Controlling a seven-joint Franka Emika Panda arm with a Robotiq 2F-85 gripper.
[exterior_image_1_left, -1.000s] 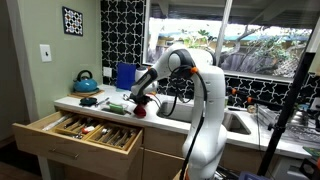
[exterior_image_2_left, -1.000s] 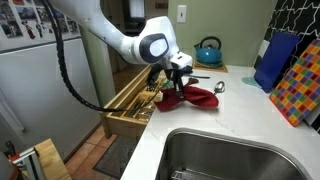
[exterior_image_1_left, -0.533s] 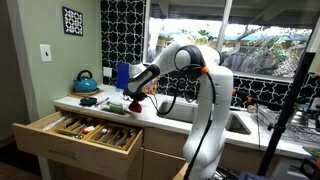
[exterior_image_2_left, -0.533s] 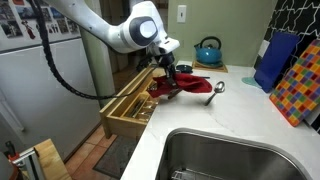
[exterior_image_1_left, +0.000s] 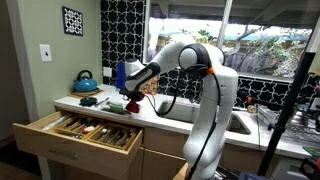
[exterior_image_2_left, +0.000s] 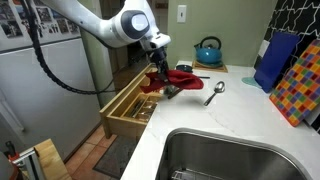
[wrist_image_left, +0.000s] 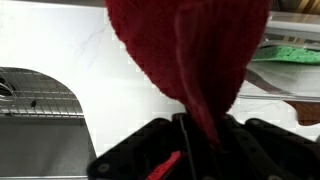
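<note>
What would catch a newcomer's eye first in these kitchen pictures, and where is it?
The dark red cloth hangs pinched in the white arm's black gripper over the white counter, and it fills about a third of the wrist view. Beside it in both exterior views, the wooden cutlery drawer stands pulled open. A teal kettle sits at the back by the wall.

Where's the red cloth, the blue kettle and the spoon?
red cloth (exterior_image_2_left: 180, 78), an exterior view, its bunched middle
blue kettle (exterior_image_2_left: 208, 52), an exterior view, its round body
spoon (exterior_image_2_left: 220, 87), an exterior view, its bowl
</note>
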